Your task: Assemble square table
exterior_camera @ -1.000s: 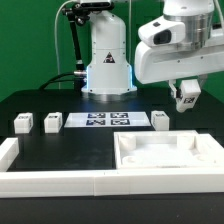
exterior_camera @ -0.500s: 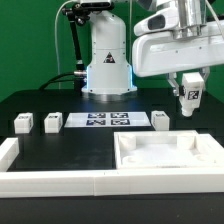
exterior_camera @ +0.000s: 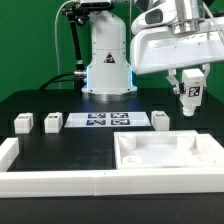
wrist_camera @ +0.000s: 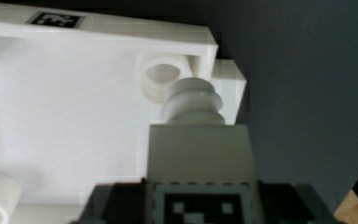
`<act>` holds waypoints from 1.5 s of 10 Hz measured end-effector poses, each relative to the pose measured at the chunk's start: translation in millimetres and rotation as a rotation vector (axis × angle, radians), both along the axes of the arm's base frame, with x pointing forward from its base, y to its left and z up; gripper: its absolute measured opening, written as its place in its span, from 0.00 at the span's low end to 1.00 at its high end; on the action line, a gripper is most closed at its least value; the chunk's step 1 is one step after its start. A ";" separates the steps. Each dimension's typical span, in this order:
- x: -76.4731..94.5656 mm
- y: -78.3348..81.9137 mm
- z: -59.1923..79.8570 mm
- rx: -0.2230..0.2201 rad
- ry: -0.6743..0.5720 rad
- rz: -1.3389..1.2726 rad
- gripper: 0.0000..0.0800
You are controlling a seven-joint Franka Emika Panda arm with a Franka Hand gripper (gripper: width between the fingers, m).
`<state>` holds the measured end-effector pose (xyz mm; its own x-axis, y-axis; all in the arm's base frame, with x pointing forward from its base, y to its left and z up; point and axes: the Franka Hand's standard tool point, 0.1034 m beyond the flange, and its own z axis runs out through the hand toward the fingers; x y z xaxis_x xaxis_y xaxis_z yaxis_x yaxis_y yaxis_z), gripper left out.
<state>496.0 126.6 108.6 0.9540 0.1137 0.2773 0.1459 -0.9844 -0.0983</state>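
My gripper [exterior_camera: 190, 84] is shut on a white table leg [exterior_camera: 190, 98] with a black-and-white tag, held in the air above the far right corner of the square tabletop [exterior_camera: 166, 160]. The tabletop lies rim-up at the exterior view's right. In the wrist view the leg [wrist_camera: 201, 150] points its threaded tip at the slab [wrist_camera: 69, 110], close beside a round corner hole [wrist_camera: 163, 72]. The dark fingers [wrist_camera: 123, 203] of my gripper [wrist_camera: 202, 198] flank the leg's tagged end. Three more legs [exterior_camera: 22, 123], [exterior_camera: 52, 122], [exterior_camera: 160, 120] lie on the black table.
The marker board [exterior_camera: 108, 121] lies flat between the loose legs. A long white rail [exterior_camera: 60, 181] runs along the front edge and turns up at the exterior view's left. The robot's base [exterior_camera: 107, 60] stands behind the board.
The arm's wrist has shifted toward the exterior view's left and risen a little; the held leg has barely moved and stays gripped.
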 end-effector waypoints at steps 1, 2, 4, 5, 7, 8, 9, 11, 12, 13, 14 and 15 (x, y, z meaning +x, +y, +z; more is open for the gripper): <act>1.8 0.4 -11.0 0.004 -0.015 0.004 0.36; 9.6 1.3 -16.6 0.005 -0.013 0.016 0.36; 41.6 1.9 -17.4 0.012 -0.042 0.035 0.36; 52.8 0.1 -19.3 0.009 -0.059 0.058 0.36; 56.5 -1.0 -22.2 0.006 -0.069 0.072 0.36; 56.5 -0.8 -22.5 0.006 -0.069 0.073 0.36; 56.5 -1.2 -22.9 0.006 -0.069 0.073 0.36; 59.0 -2.5 -22.7 0.005 -0.096 0.072 0.36; 62.8 -5.0 -20.9 0.004 -0.099 0.072 0.36; 69.1 -7.3 -16.0 0.004 -0.126 0.069 0.36; 76.4 -9.5 -11.8 0.003 -0.183 0.064 0.36; 80.4 -9.8 -11.3 0.001 -0.158 0.072 0.36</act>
